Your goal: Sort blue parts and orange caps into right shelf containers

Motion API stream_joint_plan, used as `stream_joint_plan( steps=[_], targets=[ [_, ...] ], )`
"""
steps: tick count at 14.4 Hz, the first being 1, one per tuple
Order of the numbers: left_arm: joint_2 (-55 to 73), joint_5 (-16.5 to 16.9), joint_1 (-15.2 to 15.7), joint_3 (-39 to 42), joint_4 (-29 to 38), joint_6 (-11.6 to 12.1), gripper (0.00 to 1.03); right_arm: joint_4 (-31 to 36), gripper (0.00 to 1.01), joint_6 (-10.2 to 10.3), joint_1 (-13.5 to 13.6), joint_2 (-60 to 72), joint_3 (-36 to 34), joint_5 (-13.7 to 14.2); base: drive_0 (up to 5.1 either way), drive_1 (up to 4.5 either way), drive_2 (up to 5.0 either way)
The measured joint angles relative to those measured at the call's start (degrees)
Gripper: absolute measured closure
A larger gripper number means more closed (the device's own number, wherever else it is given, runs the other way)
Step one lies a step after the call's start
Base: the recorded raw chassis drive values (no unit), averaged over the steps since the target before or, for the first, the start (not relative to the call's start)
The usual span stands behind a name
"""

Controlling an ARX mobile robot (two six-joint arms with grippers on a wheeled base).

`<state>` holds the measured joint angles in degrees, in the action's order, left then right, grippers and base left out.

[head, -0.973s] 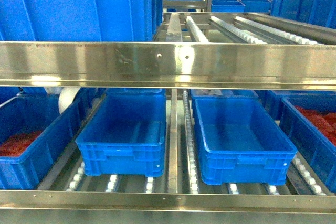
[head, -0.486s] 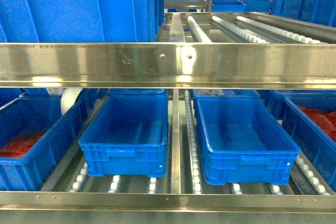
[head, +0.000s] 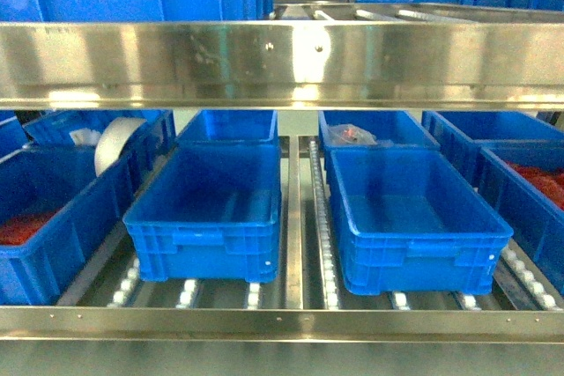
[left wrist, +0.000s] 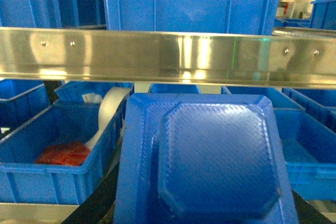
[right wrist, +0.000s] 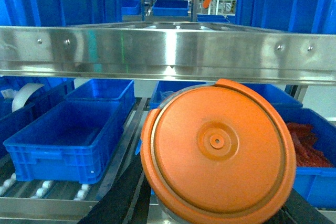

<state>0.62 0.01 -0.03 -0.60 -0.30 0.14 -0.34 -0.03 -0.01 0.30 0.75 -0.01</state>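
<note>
Now steel shelf rail point(head: 282, 63) higher in head view; crates point(head: 414, 217) slightly higher, fuller.

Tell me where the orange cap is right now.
The orange cap fills the lower right of the right wrist view, held up before the steel shelf rail, just right of an empty blue crate. The head view does not show it.

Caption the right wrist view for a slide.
Round orange plastic cap held up before a steel shelf rail, blue plastic crates below.
</note>
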Motion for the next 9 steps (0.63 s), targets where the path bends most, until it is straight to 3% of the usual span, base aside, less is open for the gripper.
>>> stream_joint_plan(
  steps=[9],
  targets=[
    [0.0,-0.04,0.0,0.0,-0.09,0.0,0.6,0.0,0.59,0.02,0.0,0.0,0.0,-0.02,0.0,0.0,0.0]
  ],
)
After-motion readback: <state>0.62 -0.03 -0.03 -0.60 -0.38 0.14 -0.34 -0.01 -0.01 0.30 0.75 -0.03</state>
